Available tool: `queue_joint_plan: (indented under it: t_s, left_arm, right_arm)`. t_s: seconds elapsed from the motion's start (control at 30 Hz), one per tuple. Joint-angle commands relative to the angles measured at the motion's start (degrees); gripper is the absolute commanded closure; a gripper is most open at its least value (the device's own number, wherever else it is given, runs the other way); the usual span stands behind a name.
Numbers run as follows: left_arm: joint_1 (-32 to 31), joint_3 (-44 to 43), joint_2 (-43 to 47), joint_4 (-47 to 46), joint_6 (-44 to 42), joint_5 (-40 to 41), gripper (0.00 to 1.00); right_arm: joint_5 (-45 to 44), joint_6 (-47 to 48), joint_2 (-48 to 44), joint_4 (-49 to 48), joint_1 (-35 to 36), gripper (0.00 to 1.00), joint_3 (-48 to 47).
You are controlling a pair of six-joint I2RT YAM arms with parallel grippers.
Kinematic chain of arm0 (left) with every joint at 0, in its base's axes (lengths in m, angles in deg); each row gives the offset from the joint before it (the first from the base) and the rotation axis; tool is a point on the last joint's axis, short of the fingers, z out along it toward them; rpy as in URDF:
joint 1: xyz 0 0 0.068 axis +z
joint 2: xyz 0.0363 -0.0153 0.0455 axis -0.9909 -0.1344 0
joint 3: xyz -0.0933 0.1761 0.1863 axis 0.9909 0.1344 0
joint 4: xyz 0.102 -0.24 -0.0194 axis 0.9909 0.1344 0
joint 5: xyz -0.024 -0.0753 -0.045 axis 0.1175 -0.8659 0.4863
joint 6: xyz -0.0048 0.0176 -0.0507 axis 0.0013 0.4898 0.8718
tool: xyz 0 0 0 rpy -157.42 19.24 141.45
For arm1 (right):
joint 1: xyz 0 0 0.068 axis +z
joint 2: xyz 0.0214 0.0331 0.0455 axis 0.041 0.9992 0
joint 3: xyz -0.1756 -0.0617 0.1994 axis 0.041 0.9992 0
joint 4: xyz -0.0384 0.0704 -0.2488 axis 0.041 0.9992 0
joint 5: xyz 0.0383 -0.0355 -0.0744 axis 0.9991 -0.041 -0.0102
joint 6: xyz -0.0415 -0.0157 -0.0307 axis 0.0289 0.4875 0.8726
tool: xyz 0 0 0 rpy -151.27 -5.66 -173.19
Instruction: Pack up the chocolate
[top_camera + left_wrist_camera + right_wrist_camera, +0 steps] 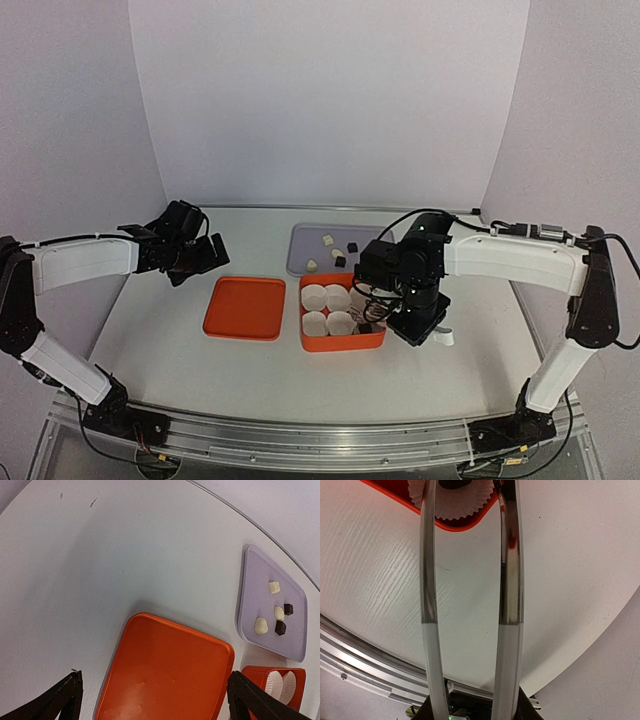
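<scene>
Five chocolates lie on the lavender tray (305, 240): three cream-white ones (274, 587) (279, 613) (260, 625) and two dark ones (288, 609) (280, 628). One dark chocolate (455, 484) sits in a white paper cup (451, 505) in the near right corner of the orange box (343, 342); it also shows in the top view (366, 327). My right gripper (412, 318) is above that corner, shut on metal tongs (509, 555). The tong arms stand apart on either side of the chocolate, their tips out of view. My left gripper (196, 256) is open and empty, over the table left of the orange lid (245, 308).
The box holds several more pleated paper cups (338, 297), some hidden under my right arm. The lid lies flat just left of the box. The table's near edge and a metal rail (365, 665) show in the right wrist view. Walls close in the back and sides.
</scene>
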Motion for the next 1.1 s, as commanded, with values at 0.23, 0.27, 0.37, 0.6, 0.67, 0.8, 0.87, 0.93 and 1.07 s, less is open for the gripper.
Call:
queue_joint_plan:
  t_s: [0.23,0.27,0.37,0.6,0.67,0.8,0.87,0.93,1.07]
  left_arm:
    - [0.25,0.37,2.05,-3.67,-0.41,-3.1,0.0]
    - [0.25,0.35,1.99,-4.0,-0.78,-3.66,0.0]
    - [0.23,0.01,1.66,-4.87,-1.99,-5.22,0.0]
    - [0.16,-0.66,-0.21,-7.94,-4.5,-11.17,0.0]
    - [0.16,-1.16,-1.2,-8.1,-4.63,-11.44,0.0]
    - [0.16,-1.91,-2.6,-8.19,-4.87,-11.61,0.0]
    - [0.16,-2.25,-3.04,-8.16,-5.04,-11.61,0.0]
    - [0.16,-2.71,-3.58,-7.9,-5.2,-11.6,0.0]
    - [0.16,-3.81,-4.97,-6.99,-5.65,-10.92,0.0]
  right_arm:
    - [1.17,-1.1,-6.51,21.2,0.43,0.68,-5.88]
    - [1.51,-1.09,-7.16,20.91,0.43,0.68,-6.44]
    - [1.94,-0.89,-8.69,19.02,0.39,0.68,-8.34]
    - [-8.07,-1.57,-5.59,13.56,-1.07,0.67,-16.01]
    - [-8.62,0.0,-3.08,11.37,-3.08,0.66,-18.97]
    - [-5.74,4.23,5.18,8.72,-10.72,0.67,-25.12]
    - [-5.81,5.73,10.1,8.71,-13.37,0.67,-28.72]
    - [-6.08,6.83,14.71,8.72,-15.12,0.67,-32.84]
    - [-8.0,8.72,23.49,8.72,-16.78,0.67,-39.95]
